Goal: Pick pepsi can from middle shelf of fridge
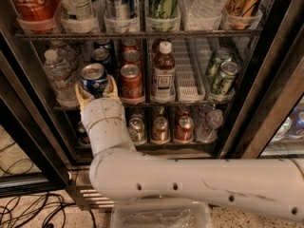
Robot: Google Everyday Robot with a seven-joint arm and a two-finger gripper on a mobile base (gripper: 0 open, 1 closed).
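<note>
The pepsi can (93, 79), blue with a silver top, stands at the front left of the middle shelf (190, 100) of the fridge (266, 94). My gripper (95, 91) reaches in from below on a white arm. Its tan fingers (112, 88) sit on both sides of the can and hold it. Two more blue cans (101, 56) stand in the same lane behind it.
A red Coca-Cola can (131, 82), a brown bottle (164, 72), green cans (221, 75) and water bottles (59, 75) share this shelf. More drinks stand above and below. A clear plastic tray (161, 215) and cables (28, 208) lie on the floor.
</note>
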